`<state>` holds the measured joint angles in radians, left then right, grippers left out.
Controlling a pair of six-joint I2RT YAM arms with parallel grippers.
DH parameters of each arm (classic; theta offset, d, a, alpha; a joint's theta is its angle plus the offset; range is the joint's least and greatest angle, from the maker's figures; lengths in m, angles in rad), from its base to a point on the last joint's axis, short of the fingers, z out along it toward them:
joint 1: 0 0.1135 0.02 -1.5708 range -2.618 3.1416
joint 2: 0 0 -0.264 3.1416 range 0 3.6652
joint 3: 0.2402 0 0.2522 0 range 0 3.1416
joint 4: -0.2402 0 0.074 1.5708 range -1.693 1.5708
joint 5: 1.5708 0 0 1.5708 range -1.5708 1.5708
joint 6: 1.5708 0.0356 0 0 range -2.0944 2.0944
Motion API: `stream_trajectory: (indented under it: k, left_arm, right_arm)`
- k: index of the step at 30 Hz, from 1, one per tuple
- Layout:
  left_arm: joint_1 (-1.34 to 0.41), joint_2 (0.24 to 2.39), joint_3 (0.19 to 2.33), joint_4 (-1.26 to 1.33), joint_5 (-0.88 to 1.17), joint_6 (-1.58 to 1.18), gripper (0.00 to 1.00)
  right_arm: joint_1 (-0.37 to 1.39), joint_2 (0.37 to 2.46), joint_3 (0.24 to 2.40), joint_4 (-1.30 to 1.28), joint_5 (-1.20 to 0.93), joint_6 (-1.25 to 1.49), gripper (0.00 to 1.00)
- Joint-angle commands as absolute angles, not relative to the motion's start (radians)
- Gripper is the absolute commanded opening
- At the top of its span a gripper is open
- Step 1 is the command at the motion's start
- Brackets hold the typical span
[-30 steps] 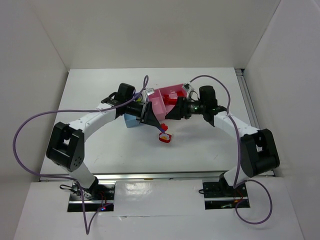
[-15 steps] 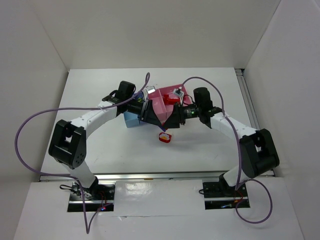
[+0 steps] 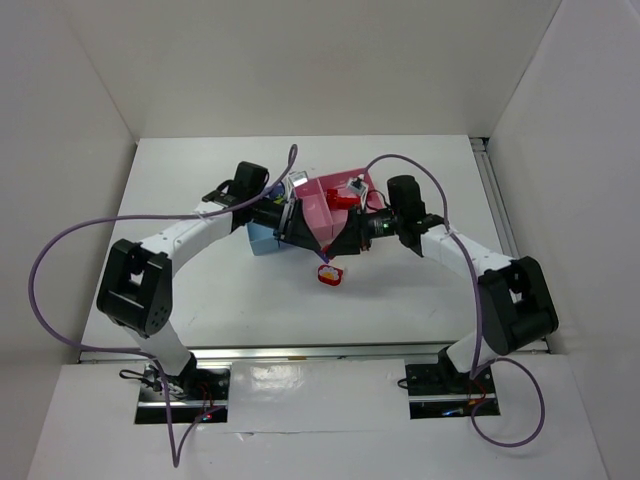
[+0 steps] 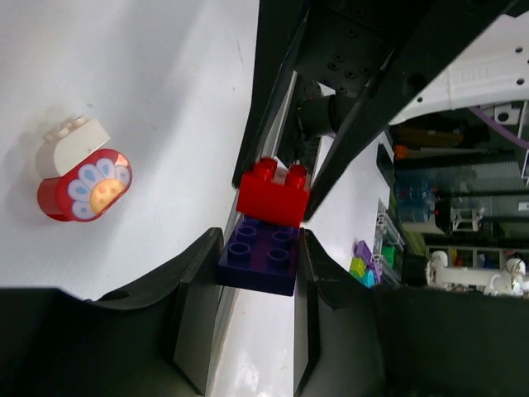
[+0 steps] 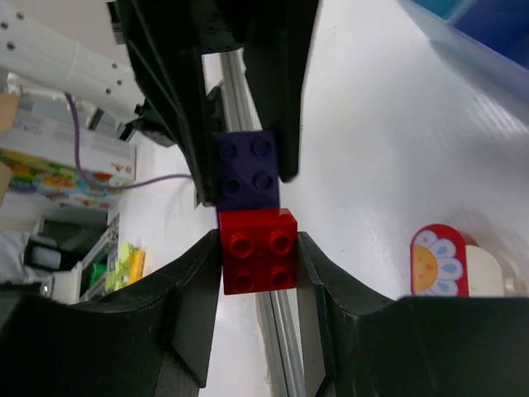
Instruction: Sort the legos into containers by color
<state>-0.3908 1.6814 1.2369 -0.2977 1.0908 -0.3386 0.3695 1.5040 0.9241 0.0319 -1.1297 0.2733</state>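
Glossy plastic: red brick (image 5: 259,261), purple brick (image 4: 263,254). Smooth matt white: table (image 3: 220,300).

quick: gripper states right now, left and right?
left gripper: closed, holding the purple brick.
right gripper: closed on the red brick, which is joined to the purple brick.

- No word, number or brand is legible in any view.
- Faint lettering on a white arm casing (image 4: 494,70): too blurred to read.
- Print on a colourful box (image 5: 41,178): also blurred.
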Motion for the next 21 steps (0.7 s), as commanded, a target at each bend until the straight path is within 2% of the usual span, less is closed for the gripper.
stream_trajectory:
  k: [1, 5, 8, 11, 12, 14, 17, 18, 21]
  left_arm:
    - [-0.356, 1.654, 1.224, -0.267, 1.117, -0.314, 0.00]
    - [-0.324, 1.623, 1.174, -0.282, 1.081, -0.304, 0.00]
    - [-0.314, 1.611, 1.132, -0.282, 1.081, -0.304, 0.00]
    - [-0.314, 1.592, 1.132, -0.282, 1.032, -0.313, 0.00]
    - [-0.314, 1.583, 1.132, -0.282, 1.017, -0.328, 0.00]
    - [-0.314, 1.583, 1.132, -0.308, 0.974, -0.328, 0.00]
    - [-0.314, 1.560, 1.141, -0.350, 0.907, -0.328, 0.00]
    - [-0.314, 1.560, 1.141, -0.359, 0.887, -0.328, 0.00]
    - [-0.314, 1.539, 1.161, -0.377, 0.818, -0.328, 0.00]
  right_arm:
    - [0.316, 1.473, 0.891, 0.063, -1.035, 0.333, 0.08]
    - [0.296, 1.473, 0.876, 0.074, -0.965, 0.362, 0.08]
    - [0.296, 1.485, 0.920, 0.095, -0.827, 0.434, 0.08]
    - [0.296, 1.531, 1.017, 0.033, -0.550, 0.468, 0.08]
    - [0.311, 1.545, 1.049, 0.000, -0.373, 0.468, 0.08]
    - [0.336, 1.609, 1.149, -0.047, -0.231, 0.468, 0.08]
    - [0.336, 1.721, 1.273, -0.115, -0.120, 0.457, 0.09]
    - [0.336, 1.748, 1.296, -0.115, -0.120, 0.443, 0.14]
    - [0.336, 1.845, 1.391, -0.147, -0.089, 0.430, 0.18]
